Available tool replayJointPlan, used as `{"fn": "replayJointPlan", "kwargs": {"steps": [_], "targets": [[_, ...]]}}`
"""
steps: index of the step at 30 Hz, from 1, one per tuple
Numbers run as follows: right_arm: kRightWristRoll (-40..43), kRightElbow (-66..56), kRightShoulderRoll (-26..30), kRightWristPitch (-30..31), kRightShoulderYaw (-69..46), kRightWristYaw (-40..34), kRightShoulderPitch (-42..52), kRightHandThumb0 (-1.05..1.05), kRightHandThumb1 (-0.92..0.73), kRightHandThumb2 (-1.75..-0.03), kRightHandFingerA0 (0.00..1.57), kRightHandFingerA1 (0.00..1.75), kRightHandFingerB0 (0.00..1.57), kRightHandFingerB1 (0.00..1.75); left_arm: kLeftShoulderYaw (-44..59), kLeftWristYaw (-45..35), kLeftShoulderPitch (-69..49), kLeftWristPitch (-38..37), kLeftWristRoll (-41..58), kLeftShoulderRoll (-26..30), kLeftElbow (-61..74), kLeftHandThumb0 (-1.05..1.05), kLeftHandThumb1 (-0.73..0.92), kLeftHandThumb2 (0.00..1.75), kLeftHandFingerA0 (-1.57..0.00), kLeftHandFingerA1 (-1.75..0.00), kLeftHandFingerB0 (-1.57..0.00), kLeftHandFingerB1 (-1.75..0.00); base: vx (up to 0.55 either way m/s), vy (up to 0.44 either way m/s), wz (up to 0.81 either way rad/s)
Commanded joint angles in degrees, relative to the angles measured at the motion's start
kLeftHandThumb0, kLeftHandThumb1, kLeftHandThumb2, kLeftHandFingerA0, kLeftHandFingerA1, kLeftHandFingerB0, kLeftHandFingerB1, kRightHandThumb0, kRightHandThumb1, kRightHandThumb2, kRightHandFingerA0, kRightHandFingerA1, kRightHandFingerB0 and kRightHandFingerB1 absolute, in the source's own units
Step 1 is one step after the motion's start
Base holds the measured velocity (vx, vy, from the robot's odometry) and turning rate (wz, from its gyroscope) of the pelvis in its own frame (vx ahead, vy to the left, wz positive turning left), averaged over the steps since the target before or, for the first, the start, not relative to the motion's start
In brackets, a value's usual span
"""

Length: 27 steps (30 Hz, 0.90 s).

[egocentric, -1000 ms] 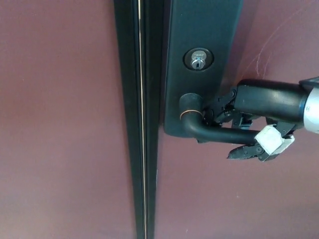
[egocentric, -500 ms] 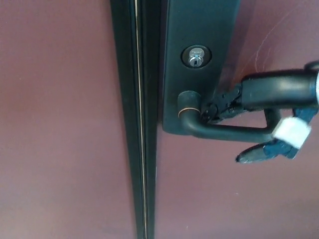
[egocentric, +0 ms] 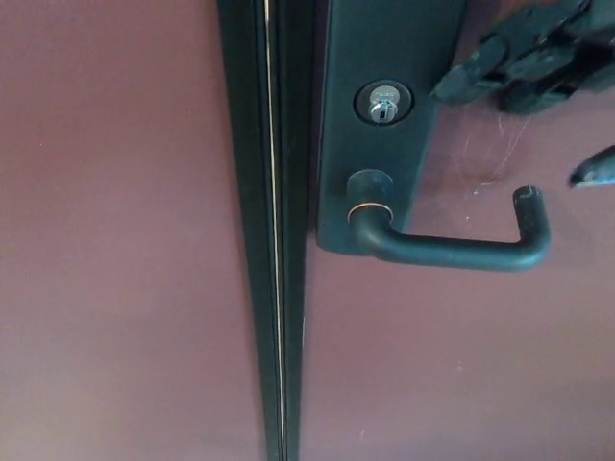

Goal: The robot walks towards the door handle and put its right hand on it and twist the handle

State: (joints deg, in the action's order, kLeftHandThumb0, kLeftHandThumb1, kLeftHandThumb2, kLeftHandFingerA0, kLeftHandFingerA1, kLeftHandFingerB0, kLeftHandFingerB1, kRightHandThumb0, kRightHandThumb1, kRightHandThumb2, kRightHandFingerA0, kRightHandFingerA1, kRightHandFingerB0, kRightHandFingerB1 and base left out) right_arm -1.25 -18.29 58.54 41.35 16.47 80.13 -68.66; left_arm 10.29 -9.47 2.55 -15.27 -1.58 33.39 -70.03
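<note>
The dark lever door handle (egocentric: 452, 252) sits in the middle of the head view, running level from its round hub on the black backplate (egocentric: 384, 48) out toward picture right, where its tip turns up in a short hooked end. Nothing touches the handle; its whole length is bare against the reddish-brown door (egocentric: 125, 240). The robot's right hand (egocentric: 538, 58) is in the upper right corner, above the handle and apart from it, with its black fingers (egocentric: 476, 82) stretched toward the backplate and one fingertip lying near the right of the silver keyhole (egocentric: 382, 104). A separate dark fingertip pokes in from the right edge, just above and to the right of the handle's hooked end, without reaching it. The fingers look spread and hold nothing. The keyhole sits in a round collar directly above the handle's hub. Left of the backplate, a dark vertical door edge strip (egocentric: 274, 230) with a thin pale line runs from top to bottom
</note>
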Motion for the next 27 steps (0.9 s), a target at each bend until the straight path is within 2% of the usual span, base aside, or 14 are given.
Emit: {"fn": "replayJointPlan", "kwargs": {"steps": [1,7,8,11,12,13,14,17,18,20,23,24,25,27], "targets": [[2.65,2.05,4.64,-3.02,-3.40,4.05,-1.71,-0.89,-0.54,-0.91,0.05,0.12,0.10,0.09,-0.16,-0.03,-0.37,0.11,-0.21,0.82,-0.11,-0.40,0.39,0.69,-0.57,-0.56,-0.49,-0.51,0.00,0.000,0.00],[9.01,3.79,14.01,-5.21,-17.93,6.96,6.57,-0.84,-0.51,-0.89,0.01,0.23,0.11,0.18,0.33,-0.75,0.74,0.48,0.47,0.87,0.06,-0.40,0.39,0.69,-0.57,-0.56,-0.49,-0.51,0.00,0.000,0.00],[9.59,3.65,14.62,-5.16,-20.13,7.08,8.32,-0.84,-0.58,-0.58,0.08,0.27,0.07,0.24,0.43,-0.89,0.78,0.46,0.60,0.88,0.11,-0.40,0.39,0.69,-0.57,-0.56,-0.49,-0.51,0.00,0.000,0.00],[11.18,3.00,15.73,-5.55,-24.11,6.71,12.06,-0.84,-0.58,-0.58,0.08,0.27,0.07,0.24,0.60,-1.10,0.81,0.41,0.74,0.93,0.14,-0.40,0.39,0.69,-0.57,-0.56,-0.49,-0.51,0.00,0.000,0.00],[10.89,2.35,15.91,-4.28,-35.72,9.51,21.18,-0.80,-0.56,-0.58,0.14,0.31,0.12,0.26,0.38,-0.91,0.45,0.09,0.47,0.84,0.31,-0.40,0.39,0.69,-0.57,-0.56,-0.49,-0.51,0.00,0.000,0.00],[10.62,2.15,14.59,-3.02,-46.42,12.20,29.48,-0.37,-0.21,-0.87,0.01,0.49,0.00,0.47,0.16,-0.66,0.37,0.19,0.18,0.92,0.61,-0.40,0.39,0.69,-0.57,-0.56,-0.49,-0.51,0.00,0.000,0.00],[11.93,2.43,14.19,-2.39,-52.06,12.37,35.02,-0.37,-0.22,-0.87,0.01,0.48,0.00,0.46,0.11,-0.65,0.01,0.02,0.19,0.62,0.85,-0.40,0.39,0.69,-0.57,-0.56,-0.49,-0.51,0.00,0.000,0.00],[12.54,2.04,14.10,-2.69,-53.89,12.37,37.02,-0.37,-0.22,-0.87,0.01,0.48,0.00,0.46,0.12,-0.65,-0.03,0.00,0.18,0.58,0.87,-0.40,0.39,0.69,-0.57,-0.56,-0.49,-0.51,0.00,0.000,0.00],[12.14,1.45,11.01,-3.08,-60.85,12.37,44.82,-0.72,-0.54,-0.57,0.28,0.38,0.22,0.30,0.05,-0.78,-0.32,-0.30,0.15,0.48,1.08,-0.33,0.47,0.54,-0.62,-0.48,-0.54,-0.42,0.00,0.000,0.00],[11.40,1.12,1.60,-6.96,-74.85,12.37,63.26,-0.73,-0.55,-0.57,0.30,0.38,0.24,0.31,-0.04,-1.12,-0.62,-0.67,0.18,0.16,1.20,-0.32,0.47,0.54,-0.63,-0.48,-0.54,-0.42,0.00,0.000,0.00],[12.16,0.92,1.07,-7.68,-76.09,12.37,65.34,-0.73,-0.55,-0.57,0.30,0.38,0.24,0.31,-0.03,-1.13,-0.61,-0.66,0.18,0.14,1.19,-0.32,0.47,0.54,-0.63,-0.48,-0.54,-0.42,0.00,0.000,0.00],[12.08,1.19,-2.36,-10.16,-77.04,12.37,69.05,-0.71,-0.54,-0.57,0.33,0.39,0.27,0.31,-0.01,-1.10,-0.72,-0.59,0.17,0.17,0.90,-0.39,0.39,0.67,-0.59,-0.56,-0.50,-0.51,0.00,0.000,0.00],[11.89,1.61,-7.51,-13.82,-78.36,12.37,74.46,-0.71,-0.54,-0.57,0.33,0.39,0.27,0.31,0.03,-1.06,-0.89,-0.48,0.16,0.20,0.47,-0.39,0.39,0.67,-0.59,-0.56,-0.50,-0.51,0.00,0.000,0.00],[10.14,1.56,-11.56,-14.04,-77.78,12.29,78.61,-0.70,-0.54,-0.57,0.34,0.39,0.29,0.32,0.01,-0.91,-0.82,-0.38,0.09,0.09,0.03,-0.40,0.39,0.68,-0.59,-0.56,-0.49,-0.51,0.00,0.000,0.00]]}}
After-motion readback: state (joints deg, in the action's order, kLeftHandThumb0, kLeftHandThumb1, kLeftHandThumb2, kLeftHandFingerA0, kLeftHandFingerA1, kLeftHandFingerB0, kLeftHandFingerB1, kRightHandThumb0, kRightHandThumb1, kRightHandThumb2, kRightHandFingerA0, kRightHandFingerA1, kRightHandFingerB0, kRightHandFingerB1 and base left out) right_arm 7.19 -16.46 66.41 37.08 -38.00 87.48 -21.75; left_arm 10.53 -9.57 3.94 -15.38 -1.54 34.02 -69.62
